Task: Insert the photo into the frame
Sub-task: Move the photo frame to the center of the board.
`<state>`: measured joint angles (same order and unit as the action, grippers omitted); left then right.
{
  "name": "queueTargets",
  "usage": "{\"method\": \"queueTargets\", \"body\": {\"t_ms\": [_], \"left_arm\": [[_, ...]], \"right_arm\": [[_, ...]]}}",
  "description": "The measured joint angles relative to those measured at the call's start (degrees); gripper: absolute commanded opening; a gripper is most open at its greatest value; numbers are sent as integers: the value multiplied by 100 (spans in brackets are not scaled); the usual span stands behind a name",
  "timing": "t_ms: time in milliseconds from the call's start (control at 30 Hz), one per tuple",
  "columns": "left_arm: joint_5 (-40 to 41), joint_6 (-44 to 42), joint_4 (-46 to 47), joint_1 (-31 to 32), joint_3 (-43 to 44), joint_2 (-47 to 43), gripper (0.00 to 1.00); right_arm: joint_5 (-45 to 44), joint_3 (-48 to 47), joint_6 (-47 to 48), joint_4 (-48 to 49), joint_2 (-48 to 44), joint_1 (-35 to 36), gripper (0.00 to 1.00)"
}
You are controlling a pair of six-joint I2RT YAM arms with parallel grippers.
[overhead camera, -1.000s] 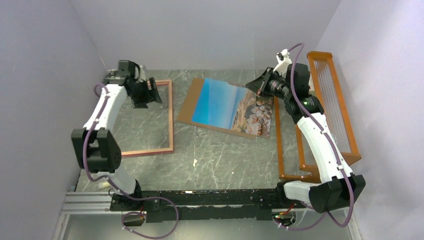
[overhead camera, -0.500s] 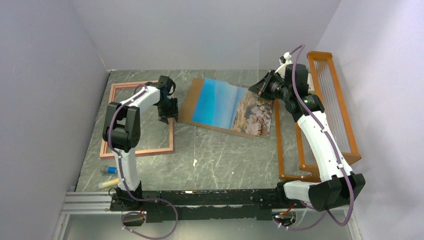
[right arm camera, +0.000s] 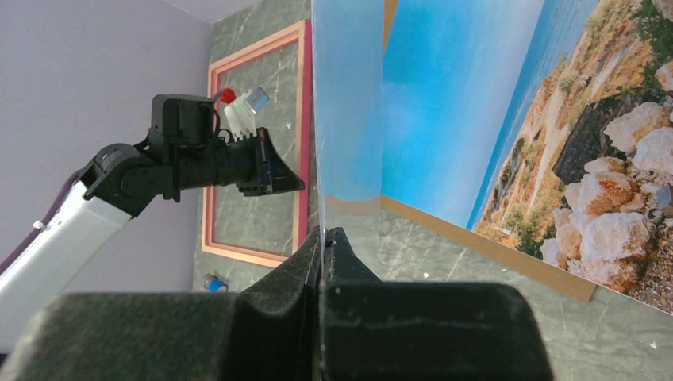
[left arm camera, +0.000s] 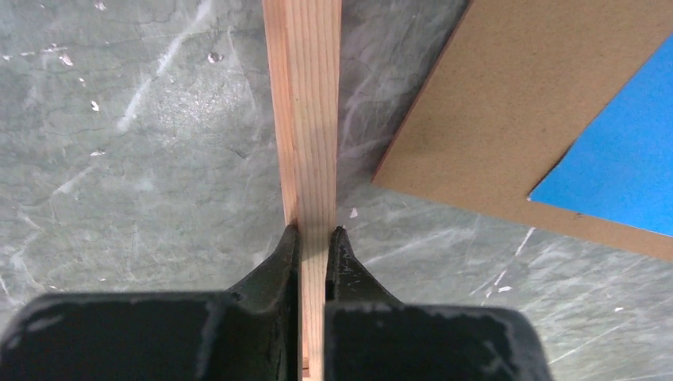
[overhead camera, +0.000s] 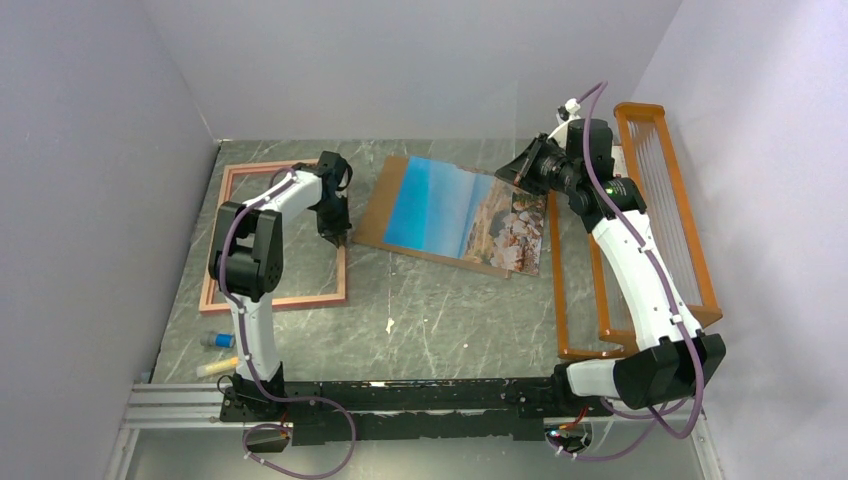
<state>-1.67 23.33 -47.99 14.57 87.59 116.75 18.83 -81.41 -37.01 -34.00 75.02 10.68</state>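
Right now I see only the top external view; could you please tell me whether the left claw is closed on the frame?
Observer: Yes. In the left wrist view, the left claw pinches one rail of the frame from both sides.
Operator: Which face of that rail is up?
Observer: Pale bare wood, with the grain showing.
Operator: And the right claw?
Observer: In the right wrist view, the right claw is shut on the edge of a thin, see-through sheet.
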Motion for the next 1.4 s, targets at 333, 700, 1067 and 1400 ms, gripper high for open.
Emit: {"method": "queueTargets", "body": {"t_ms": [333, 700, 1067, 1400], "left_arm": [[-662, 315, -17, 107, 282, -232, 3], [-1266, 1679, 522, 695, 0, -581, 3], [-2079, 2330, 1250, 953, -358, -417, 30], [-2540, 2275, 1351, 1016, -323, -247, 53]], "right_arm": [[17, -251, -52, -76, 125, 2, 0], [-249, -527, -26, -396, 245, 2, 0], [-743, -730, 101, -841, 210, -4, 0], [-616, -817, 136, -957, 212, -4, 0]]}}
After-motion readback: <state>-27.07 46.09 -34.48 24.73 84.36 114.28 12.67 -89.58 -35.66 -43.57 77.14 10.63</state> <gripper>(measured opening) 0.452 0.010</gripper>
